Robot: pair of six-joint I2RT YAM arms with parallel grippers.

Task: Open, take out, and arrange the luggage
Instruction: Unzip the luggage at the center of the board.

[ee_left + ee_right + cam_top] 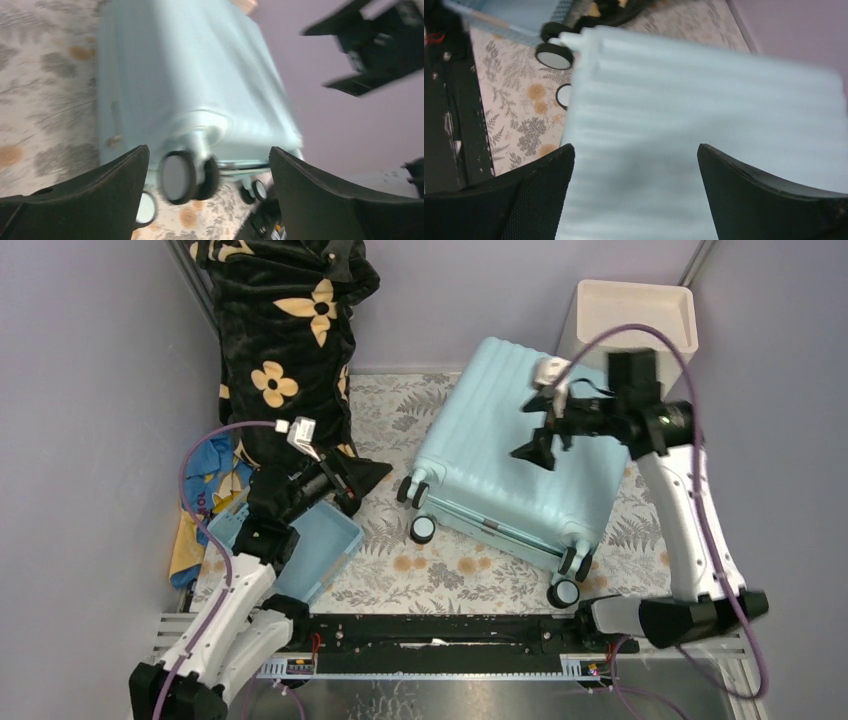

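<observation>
Aqua-blue luggage (480, 460) closed, flat on leaf-print cloth (400, 560); right gripper (634, 150) spread wide over it, left gripper (210, 150) spread, facing wheels (177, 177).

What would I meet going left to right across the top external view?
yellow-and-blue cloth → small blue basket → luggage → cream drawer unit. Left out: the left hand overlaps the basket, and the right hand overlaps the luggage.
</observation>
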